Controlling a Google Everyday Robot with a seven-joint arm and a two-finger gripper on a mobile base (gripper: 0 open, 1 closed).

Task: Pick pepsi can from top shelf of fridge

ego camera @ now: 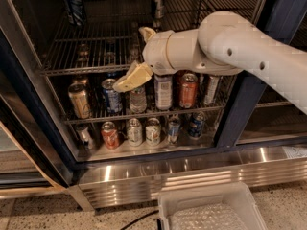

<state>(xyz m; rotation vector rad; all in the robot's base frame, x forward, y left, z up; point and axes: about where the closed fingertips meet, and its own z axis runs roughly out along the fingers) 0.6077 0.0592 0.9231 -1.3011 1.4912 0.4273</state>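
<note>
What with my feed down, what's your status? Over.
Gripper at front rail of top shelf. Pepsi can upright, shelf's back left, untouched. Rail possibly in the way.
</note>
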